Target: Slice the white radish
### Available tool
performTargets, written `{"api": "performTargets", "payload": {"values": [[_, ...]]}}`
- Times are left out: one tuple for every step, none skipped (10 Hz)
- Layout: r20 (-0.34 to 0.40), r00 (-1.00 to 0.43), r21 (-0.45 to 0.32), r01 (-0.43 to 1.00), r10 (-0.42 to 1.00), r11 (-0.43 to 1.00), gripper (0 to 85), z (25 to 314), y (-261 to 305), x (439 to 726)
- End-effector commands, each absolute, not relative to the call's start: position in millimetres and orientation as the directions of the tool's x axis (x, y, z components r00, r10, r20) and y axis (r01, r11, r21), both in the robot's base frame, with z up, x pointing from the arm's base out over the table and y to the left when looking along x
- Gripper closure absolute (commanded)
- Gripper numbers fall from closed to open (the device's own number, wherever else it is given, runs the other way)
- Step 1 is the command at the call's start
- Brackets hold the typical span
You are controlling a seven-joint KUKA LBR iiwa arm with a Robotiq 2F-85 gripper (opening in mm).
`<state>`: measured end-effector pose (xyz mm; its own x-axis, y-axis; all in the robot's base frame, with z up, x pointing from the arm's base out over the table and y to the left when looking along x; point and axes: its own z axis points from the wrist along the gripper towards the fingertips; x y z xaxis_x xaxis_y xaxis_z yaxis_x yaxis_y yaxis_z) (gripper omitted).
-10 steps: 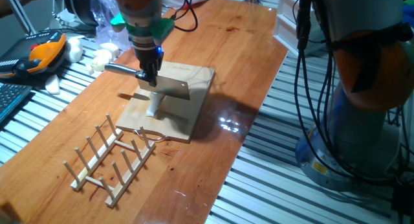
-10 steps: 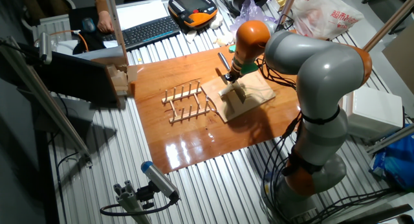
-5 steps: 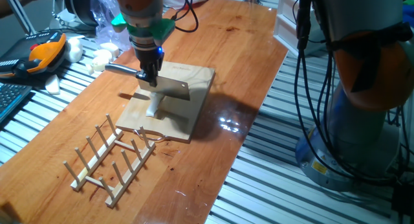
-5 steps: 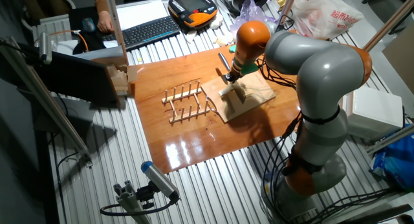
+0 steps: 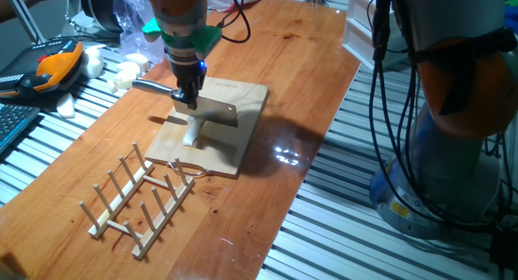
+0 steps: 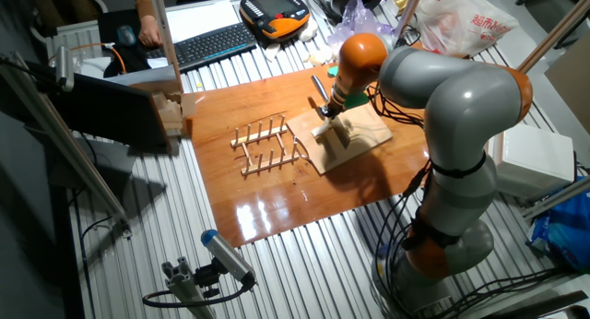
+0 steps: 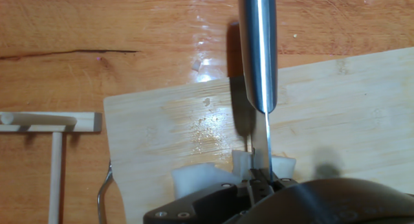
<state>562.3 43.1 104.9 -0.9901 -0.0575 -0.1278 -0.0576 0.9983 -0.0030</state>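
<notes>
I'm looking at the white radish, a small creamy-white chunk lying on the pale wooden cutting board, toward the end nearer the rack. In the hand view I see white pieces on both sides of the blade: a bigger block to one side, a smaller bit to the other. So I judge at least one cut is in or through, with most of the chunk uncut.

The knife, a steel cleaver with a round metal handle, has its broad blade standing edge-down over the radish. From the fixed views I can't tell whether the edge has reached the board.

The gripper is clenched on the knife near where handle meets blade, arm coming down from above.

Further out on the brown wooden table there's a small wooden peg rack just beside the board's near end, untouched. Beyond the table edge, some larger white lumps sit on the metal slats.

My read: slicing is underway, early on, several more cuts needed.
</notes>
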Motion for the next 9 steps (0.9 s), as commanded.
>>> {"api": "performTargets", "payload": {"values": [[-0.134, -0.990, -0.002, -0.055, -0.055, 0.998, 85.0, 102, 43, 562], [-0.137, -0.989, -0.002, -0.054, -0.054, 0.999, 85.0, 99, 44, 562], [-0.138, -0.989, -0.002, -0.049, -0.049, 0.999, 85.0, 97, 46, 562], [-0.141, -0.989, -0.002, -0.046, -0.046, 0.999, 85.0, 96, 47, 561], [-0.144, -0.988, -0.005, -0.046, -0.046, 0.999, 85.0, 94, 48, 561], [-0.149, -0.988, -0.005, -0.043, -0.043, 0.999, 85.0, 92, 49, 560], [-0.154, -0.987, -0.009, -0.043, -0.044, 0.999, 85.0, 88, 51, 560], [-0.161, -0.986, -0.009, -0.041, -0.042, 0.999, 85.0, 86, 52, 560], [-0.162, -0.986, -0.009, -0.041, -0.042, 0.999, 85.0, 84, 53, 560]]}}
